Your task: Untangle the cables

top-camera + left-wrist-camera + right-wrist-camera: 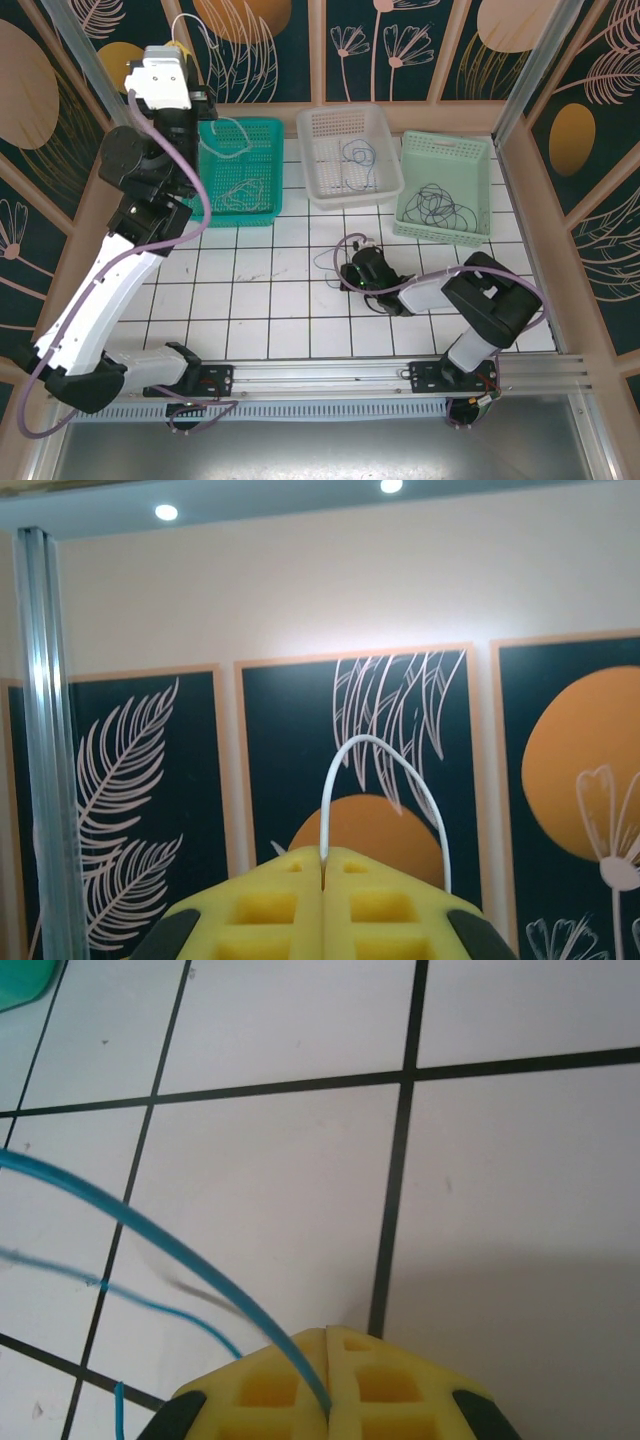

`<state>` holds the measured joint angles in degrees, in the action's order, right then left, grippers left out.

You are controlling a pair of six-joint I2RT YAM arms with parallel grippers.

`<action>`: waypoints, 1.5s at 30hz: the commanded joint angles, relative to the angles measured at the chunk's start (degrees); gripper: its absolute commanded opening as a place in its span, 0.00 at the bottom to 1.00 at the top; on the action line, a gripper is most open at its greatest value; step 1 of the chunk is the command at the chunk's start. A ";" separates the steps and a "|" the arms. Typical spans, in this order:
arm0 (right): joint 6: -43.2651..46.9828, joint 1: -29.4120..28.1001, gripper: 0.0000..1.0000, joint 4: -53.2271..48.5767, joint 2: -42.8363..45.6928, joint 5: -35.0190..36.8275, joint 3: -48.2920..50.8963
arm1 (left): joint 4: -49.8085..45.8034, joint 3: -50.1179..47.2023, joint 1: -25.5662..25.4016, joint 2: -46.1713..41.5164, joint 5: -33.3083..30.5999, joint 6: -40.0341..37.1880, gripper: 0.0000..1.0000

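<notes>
The left claw [323, 865] is up high, in the upper left of the top view. Its two yellow fingers are pressed tight together on a white cable [370, 737]. In the left wrist view the cable comes straight up out of the crack between the fingers. It then bends over in a tall round arch and comes back down on the right side.

The right claw [328, 1340] is down low, close to the white tiled counter [250, 300], near the middle of the top view. Its yellow fingers are clenched on a blue cable [140, 1222]. In the right wrist view this cable starts at the crack between the fingers. It runs in a long slant up to the left edge of the frame. A thinner blue strand [150, 1300] lies under it on the tiles and slants nearly the same way.

Three baskets sit in a row at the top of the counter. They are a teal basket [240, 222] on the left, a white basket [350, 200] in the middle and a pale green basket [440, 235] on the right. Each one has a thin looped wire in it: a grey wire [240, 190], a dark wire [355, 160] and a black wire [440, 205] curled in rings.
</notes>
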<state>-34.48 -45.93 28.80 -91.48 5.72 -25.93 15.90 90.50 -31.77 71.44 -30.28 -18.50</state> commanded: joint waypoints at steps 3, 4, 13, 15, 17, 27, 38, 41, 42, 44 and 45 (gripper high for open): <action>0.90 0.50 0.00 -11.33 0.84 -0.01 2.71 | -2.31 -2.37 5.77 2.17 4.72 6.11 0.06; 0.95 0.49 0.00 -11.19 1.25 -0.25 2.73 | -2.55 -2.75 6.78 2.75 6.06 6.85 0.06; 1.08 0.49 0.00 -11.92 2.61 -0.42 2.46 | -3.28 -5.05 15.01 8.05 10.78 13.23 0.05; 1.08 0.49 0.00 -12.25 2.97 -0.44 2.44 | -3.33 -5.95 16.16 8.92 11.67 14.61 0.06; 1.25 0.51 0.00 -12.61 3.26 -0.27 2.17 | -3.33 -6.96 17.26 9.80 12.67 16.08 0.06; 4.29 -0.50 0.00 -13.70 7.11 -0.39 0.82 | -2.64 -14.40 19.21 16.45 13.83 21.19 0.06; 7.94 -1.35 0.00 -12.54 16.76 -0.62 0.57 | -1.91 -22.42 19.42 19.73 19.31 32.93 0.66; 9.21 -1.27 0.00 -13.56 18.69 -1.03 -1.28 | 0.57 -25.83 18.88 16.30 21.59 35.02 0.79; 9.70 -1.18 0.00 -14.07 19.12 -1.21 -1.99 | 0.98 -26.80 18.44 14.92 21.83 35.13 0.81; 10.82 -0.92 0.00 -14.80 19.67 -2.06 -3.30 | 1.96 -28.74 16.72 12.29 22.60 34.95 0.85; 11.21 -0.70 0.00 -15.21 19.93 -2.67 -4.10 | 2.84 -30.09 15.60 10.58 23.47 34.48 0.86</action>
<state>-25.89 -46.85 15.09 -73.08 4.69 -27.03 12.71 61.93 -13.82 87.61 -10.22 14.46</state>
